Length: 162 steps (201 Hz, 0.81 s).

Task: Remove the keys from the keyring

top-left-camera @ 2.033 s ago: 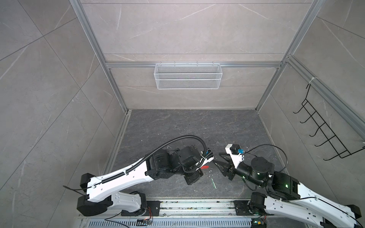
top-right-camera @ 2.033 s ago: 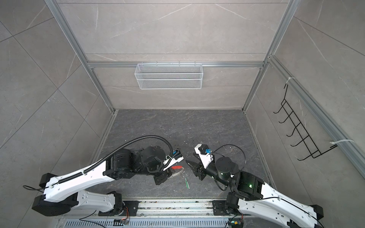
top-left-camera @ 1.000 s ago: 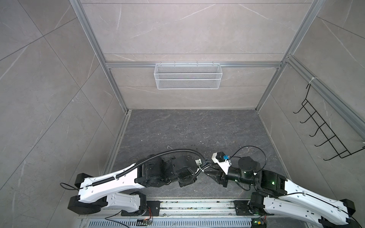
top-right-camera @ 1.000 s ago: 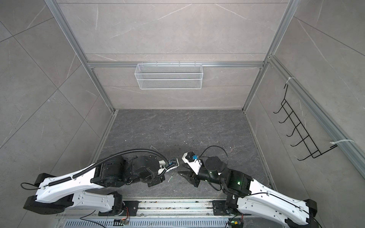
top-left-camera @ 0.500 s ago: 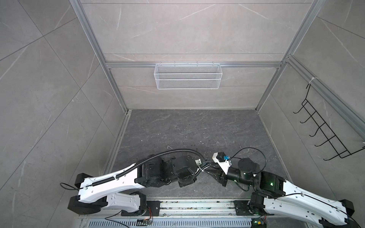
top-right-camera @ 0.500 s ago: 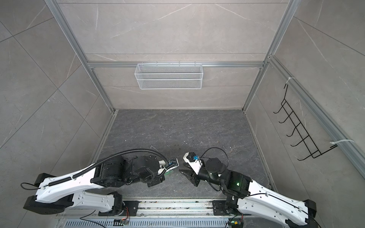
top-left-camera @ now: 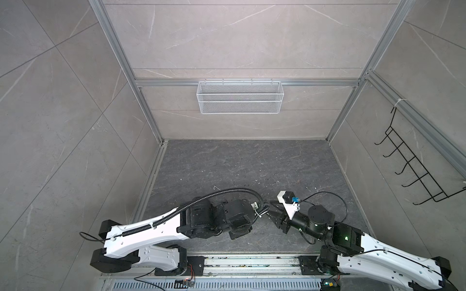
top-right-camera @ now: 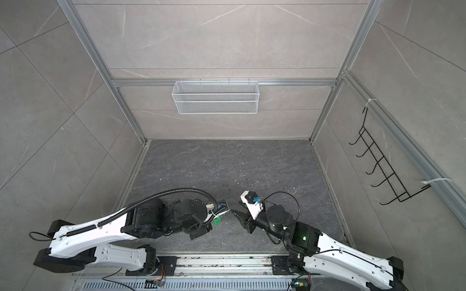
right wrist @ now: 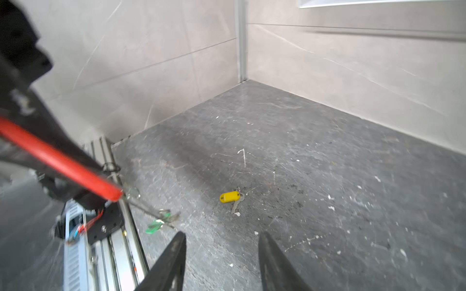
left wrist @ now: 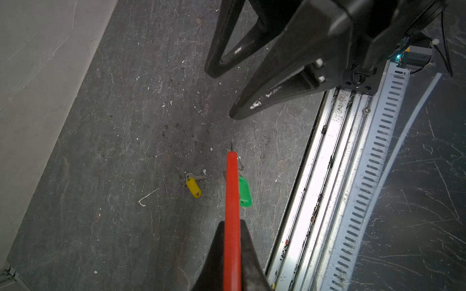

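My left gripper (left wrist: 232, 223) is shut on the red sleeve (left wrist: 232, 191) of the keyring (right wrist: 63, 161), holding it above the floor near the front rail. The green-tagged key (left wrist: 245, 191) hangs from the ring's thin wire (right wrist: 147, 207); its tag (right wrist: 154, 227) also shows in a top view (top-right-camera: 216, 221). The yellow-tagged key (left wrist: 193, 187) lies loose on the floor (right wrist: 229, 196), apart from the ring. My right gripper (right wrist: 223, 241) is open with nothing between its fingers, a short way from the green tag, facing the left gripper (top-right-camera: 235, 214).
The metal rail (left wrist: 335, 181) runs along the floor's front edge, right beside the hanging key. A white wire basket (top-left-camera: 239, 100) hangs on the back wall and a black hook rack (top-left-camera: 416, 171) on the right wall. White specks dot the dark floor (top-left-camera: 239, 163).
Since two seconds ago the right gripper has come down a little, while the left has barely moved. Over the same time the right jaws have closed a little. The left grip on the red sleeve is unchanged.
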### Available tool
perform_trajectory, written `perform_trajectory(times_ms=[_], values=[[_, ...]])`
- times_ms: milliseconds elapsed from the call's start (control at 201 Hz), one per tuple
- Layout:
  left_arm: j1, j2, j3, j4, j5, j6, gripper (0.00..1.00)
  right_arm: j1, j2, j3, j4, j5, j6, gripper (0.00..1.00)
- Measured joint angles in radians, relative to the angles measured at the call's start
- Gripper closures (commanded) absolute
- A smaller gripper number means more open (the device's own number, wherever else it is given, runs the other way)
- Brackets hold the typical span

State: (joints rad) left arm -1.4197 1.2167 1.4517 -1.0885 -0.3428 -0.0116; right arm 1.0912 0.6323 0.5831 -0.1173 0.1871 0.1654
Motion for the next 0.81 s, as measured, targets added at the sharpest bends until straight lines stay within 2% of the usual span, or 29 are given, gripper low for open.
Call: perform_trajectory(times_ms=[100,169,304,568,807], values=[[0.000,-0.012,-0.004,0.001,0.003,0.012,1.00,0.000,-0.004,-0.001,0.020,0.068,0.035,0.45],[0.000,-0.032,-0.013,0.004,0.004,0.027,1.00,0.000,-0.006,0.000,0.013,0.070,0.039,0.44],[0.000,-0.068,-0.021,0.005,0.006,0.045,1.00,0.000,-0.009,0.003,0.005,-0.009,0.021,0.41],[0.000,-0.040,-0.019,-0.009,0.009,0.037,1.00,0.000,0.058,0.019,0.011,-0.167,-0.050,0.47],[0.008,-0.031,-0.015,-0.012,0.009,0.018,1.00,0.003,0.053,0.012,0.049,-0.196,-0.081,0.53]])
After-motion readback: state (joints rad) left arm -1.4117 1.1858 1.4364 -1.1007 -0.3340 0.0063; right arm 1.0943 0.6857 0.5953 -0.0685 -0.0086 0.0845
